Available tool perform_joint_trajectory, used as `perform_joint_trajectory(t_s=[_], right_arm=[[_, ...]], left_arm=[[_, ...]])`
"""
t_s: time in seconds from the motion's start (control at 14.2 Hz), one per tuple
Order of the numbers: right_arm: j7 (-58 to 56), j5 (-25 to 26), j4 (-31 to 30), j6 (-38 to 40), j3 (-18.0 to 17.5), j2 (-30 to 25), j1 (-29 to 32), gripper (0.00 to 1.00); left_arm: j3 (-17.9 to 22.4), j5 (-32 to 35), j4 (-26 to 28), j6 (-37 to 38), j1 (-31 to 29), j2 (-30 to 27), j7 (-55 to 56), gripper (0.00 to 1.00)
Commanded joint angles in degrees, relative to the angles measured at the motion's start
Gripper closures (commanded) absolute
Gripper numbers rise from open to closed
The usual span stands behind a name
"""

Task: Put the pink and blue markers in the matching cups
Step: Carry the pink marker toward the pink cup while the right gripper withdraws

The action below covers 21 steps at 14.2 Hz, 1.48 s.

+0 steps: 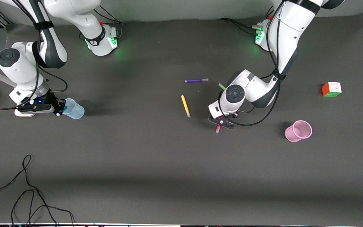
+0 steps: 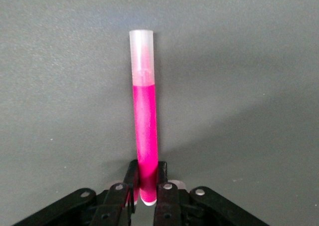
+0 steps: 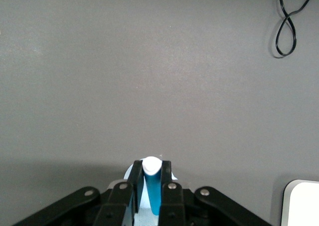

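My left gripper (image 1: pixel 221 123) is shut on the pink marker (image 2: pixel 144 131). It grips the magenta end, and the paler cap points away from the fingers along the table. In the front view the marker (image 1: pixel 218 128) pokes out below the gripper, over the table's middle. The pink cup (image 1: pixel 298 130) stands apart from it, toward the left arm's end. My right gripper (image 1: pixel 59 107) is shut on the blue marker (image 3: pixel 154 190), with its pale end up between the fingertips. It is right at the rim of the pale blue cup (image 1: pixel 74 109), whose rim shows under the jaws in the right wrist view (image 3: pixel 128 173).
A purple marker (image 1: pixel 196 80) and a yellow marker (image 1: pixel 185 106) lie near the middle. A green marker (image 1: pixel 221 86) is partly hidden by the left arm. A colour cube (image 1: pixel 331 89) sits toward the left arm's end. A black cable (image 1: pixel 27 189) loops at the near corner by the right arm's end.
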<state>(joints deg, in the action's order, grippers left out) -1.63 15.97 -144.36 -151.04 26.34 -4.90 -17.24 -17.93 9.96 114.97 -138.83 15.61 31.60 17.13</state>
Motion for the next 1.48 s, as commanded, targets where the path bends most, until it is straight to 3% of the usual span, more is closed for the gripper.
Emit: perform_joint_trajectory(t_s=[0.0,0.07,0.14,0.49,0.77,1.05,1.41], right_arm=[[0.13,1.34,-0.49,-1.54,0.73,0.50,-0.51,0.87],[0.13,1.34,-0.40,-1.46,0.73,0.85,-0.51,0.64],[0.13,1.34,-0.14,-1.54,0.73,1.38,-0.51,0.01],[0.05,1.17,2.14,1.43,0.30,0.60,-0.60,0.00],[-0.13,-1.63,10.48,15.47,-3.65,-0.81,-0.77,0.00],[0.04,-14.55,25.92,39.27,-10.07,-1.78,-0.51,0.00],[0.22,-14.13,39.48,55.11,-15.25,-2.40,-0.51,0.00]], left_arm=[[0.35,0.16,-1.58,6.69,-1.19,-4.42,0.81,1.00],[0.00,-0.11,-3.33,11.25,-3.03,-6.09,0.46,1.00],[-0.35,-0.90,-5.01,15.30,-4.96,-7.76,0.37,1.00],[-0.27,-7.75,-12.47,34.89,-13.22,-16.29,-2.00,1.00],[0.08,-8.38,-21.18,51.09,-23.59,-17.36,-6.91,1.00],[0.17,-6.36,-22.07,56.29,-30.37,-16.84,-13.95,1.00],[0.26,-2.41,-22.33,58.05,-29.94,-11.05,-14.84,1.00]])
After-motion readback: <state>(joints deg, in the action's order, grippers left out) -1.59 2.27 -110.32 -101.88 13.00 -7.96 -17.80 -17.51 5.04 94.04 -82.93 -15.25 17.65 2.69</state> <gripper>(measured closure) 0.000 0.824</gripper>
